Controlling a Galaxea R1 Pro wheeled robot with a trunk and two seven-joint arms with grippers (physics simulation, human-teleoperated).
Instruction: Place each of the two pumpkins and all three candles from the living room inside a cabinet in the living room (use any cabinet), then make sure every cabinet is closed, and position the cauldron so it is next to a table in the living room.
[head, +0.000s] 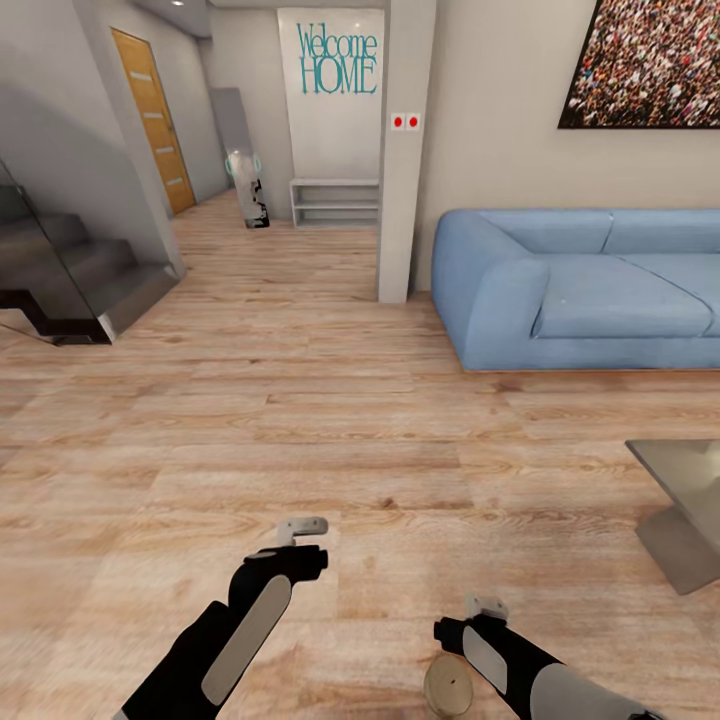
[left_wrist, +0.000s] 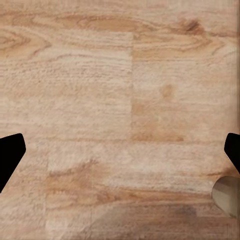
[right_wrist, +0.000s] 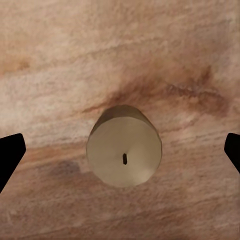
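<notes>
Taking the sofa (head: 590, 290) as my landmark, I start on the far side of the room from it: a staircase (head: 70, 275) and an orange door (head: 155, 120), then a low grey shelf (head: 335, 203) under the welcome lettering. A pillar (head: 403, 150) stands just beside the sofa's near arm.

Well in front of the sofa, over bare plank floor (head: 300, 420), I hold my left gripper (head: 300, 528). Its fingers are spread wide in the left wrist view, with nothing between them.

Further along, closer to the sofa's side of the room, my right gripper (head: 487, 606) hangs above 1 candle (right_wrist: 124, 152). The candle stands upright on the floor, well in front of the sofa and near the corner of a grey table (head: 685, 480). In the right wrist view it sits centred between my 2 dark fingertips (right_wrist: 10, 152), which are parted and clear of it, so this hand is open and empty too.

I judge the candle light, stiff and waxy, so probably a bit slick and easy to tip. I would close on its round side wall, low and square across the middle, not on the wick end.
</notes>
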